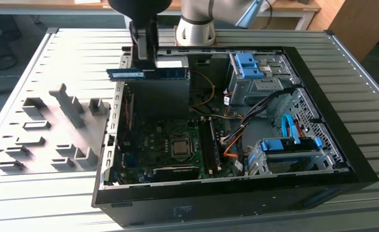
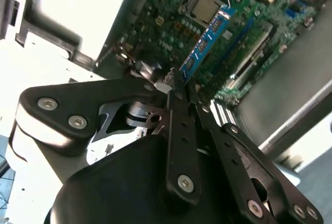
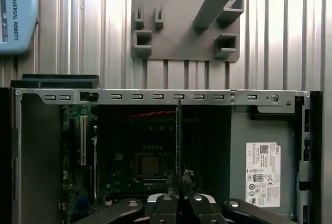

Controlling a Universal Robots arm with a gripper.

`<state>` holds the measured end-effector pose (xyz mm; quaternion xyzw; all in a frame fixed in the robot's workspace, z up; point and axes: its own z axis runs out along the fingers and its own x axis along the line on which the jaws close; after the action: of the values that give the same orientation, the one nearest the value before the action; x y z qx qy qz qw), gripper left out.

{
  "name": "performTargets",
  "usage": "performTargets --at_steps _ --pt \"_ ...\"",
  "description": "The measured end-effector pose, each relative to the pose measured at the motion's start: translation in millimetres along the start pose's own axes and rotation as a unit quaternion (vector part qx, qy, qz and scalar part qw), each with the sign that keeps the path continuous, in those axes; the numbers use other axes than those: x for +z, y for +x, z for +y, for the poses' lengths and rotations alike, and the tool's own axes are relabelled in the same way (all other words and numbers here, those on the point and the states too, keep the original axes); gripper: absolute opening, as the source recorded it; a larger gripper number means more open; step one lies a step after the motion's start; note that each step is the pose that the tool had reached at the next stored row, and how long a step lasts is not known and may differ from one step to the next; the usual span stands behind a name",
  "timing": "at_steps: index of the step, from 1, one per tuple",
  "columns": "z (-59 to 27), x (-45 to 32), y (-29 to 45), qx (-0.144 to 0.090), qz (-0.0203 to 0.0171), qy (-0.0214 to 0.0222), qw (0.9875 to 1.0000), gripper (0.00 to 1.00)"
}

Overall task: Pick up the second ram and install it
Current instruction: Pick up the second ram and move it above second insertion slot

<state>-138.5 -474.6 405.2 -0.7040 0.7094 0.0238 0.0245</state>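
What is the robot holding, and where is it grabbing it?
The gripper holds the second ram, pinched near the middle of its length, above the open computer case.

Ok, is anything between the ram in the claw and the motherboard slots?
Nothing visible. The claw holds the second ram over the open case, with clear air down to the motherboard; the orange cables lie beside the slots.

I read the second ram (image 1: 170, 73) as a blue-green board with a faint sheen, held in the gripper's (image 2: 175, 81) matt black links with shiny screw heads. The table (image 1: 343, 58) is ribbed dull-grey metal — the holder blocks (image 1: 67, 104) on it look like matt grey plastic.
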Motion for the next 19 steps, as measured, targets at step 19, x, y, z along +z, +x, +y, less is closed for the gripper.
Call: performTargets --at_steps 19 --pt "-49.5 28.7 1.6 0.0 -0.0014 -0.0035 1.0 0.14"
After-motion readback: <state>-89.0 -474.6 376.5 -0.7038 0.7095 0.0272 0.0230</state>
